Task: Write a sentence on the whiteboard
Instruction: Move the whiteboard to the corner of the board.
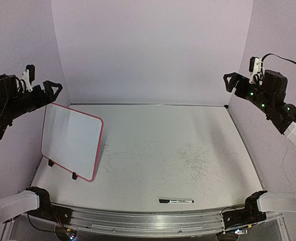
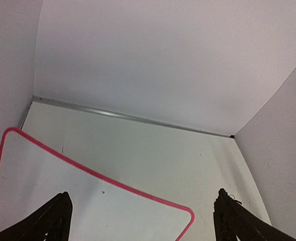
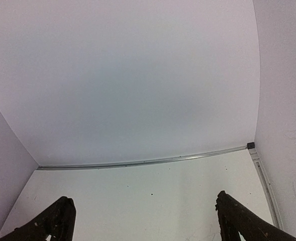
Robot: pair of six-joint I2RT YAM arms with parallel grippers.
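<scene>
1. Left gripper [image 2: 142, 200]: raised above the table's [image 1: 188, 135] far-left corner, fingers spread wide, holding nothing.
2. Whiteboard [image 1: 70, 140]: sits along the left edge of the table, below the left gripper, with two black clip feet at its near side. Its face is blank in both views that show it.
3. Marker [image 1: 176, 201]: lies flat near the near edge, right of centre, well apart from the whiteboard and both grippers. Its cap appears to be on.
4. Right gripper [image 3: 143, 198]: raised above the far-right corner, fingers spread wide, holding nothing.
5. Progress: nothing is done. Still to do: pick up the marker, uncap it, carry it to the whiteboard and write the sentence.
</scene>
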